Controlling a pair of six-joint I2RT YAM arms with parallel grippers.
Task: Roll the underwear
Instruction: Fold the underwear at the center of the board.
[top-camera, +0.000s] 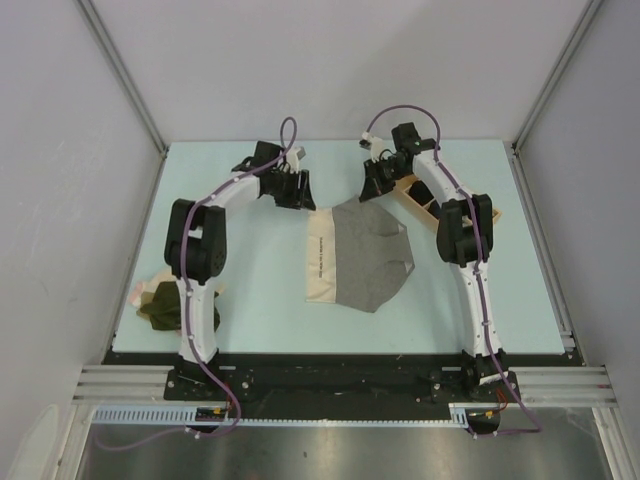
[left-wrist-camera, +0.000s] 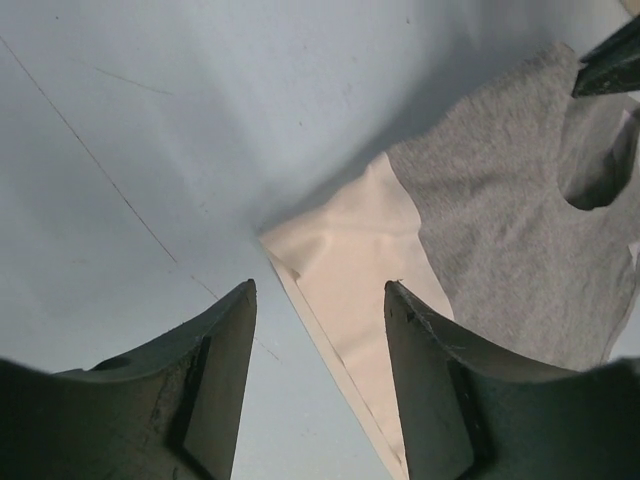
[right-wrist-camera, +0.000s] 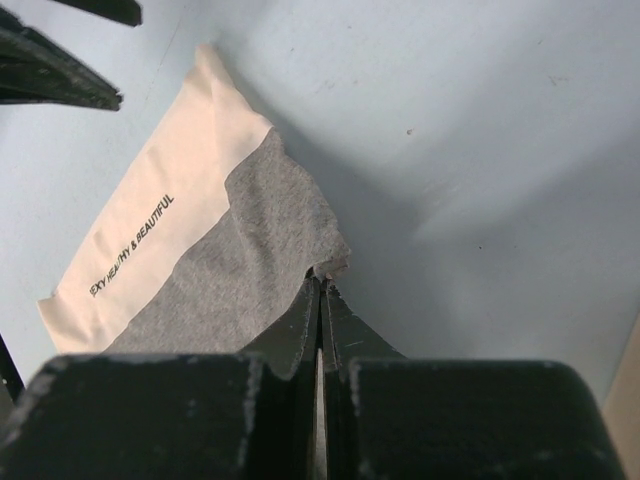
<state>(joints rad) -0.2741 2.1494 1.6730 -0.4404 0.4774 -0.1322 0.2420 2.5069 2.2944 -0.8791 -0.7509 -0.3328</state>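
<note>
Grey underwear (top-camera: 365, 260) with a pale beige waistband (top-camera: 322, 255) lies spread flat mid-table. My left gripper (top-camera: 295, 195) is open and empty, hovering over the waistband's far corner (left-wrist-camera: 350, 250); its jaws (left-wrist-camera: 320, 290) straddle the band's edge. My right gripper (top-camera: 372, 190) is shut, its tips (right-wrist-camera: 320, 275) pinching the far corner of the grey cloth (right-wrist-camera: 250, 260). The printed waistband (right-wrist-camera: 140, 230) shows in the right wrist view, as do the left fingers (right-wrist-camera: 50, 70) at the top left.
A light wooden compartment tray (top-camera: 420, 200) sits at the far right behind the right arm. A small heap of olive green and pale garments (top-camera: 160, 303) lies by the left arm's base near the table's left edge.
</note>
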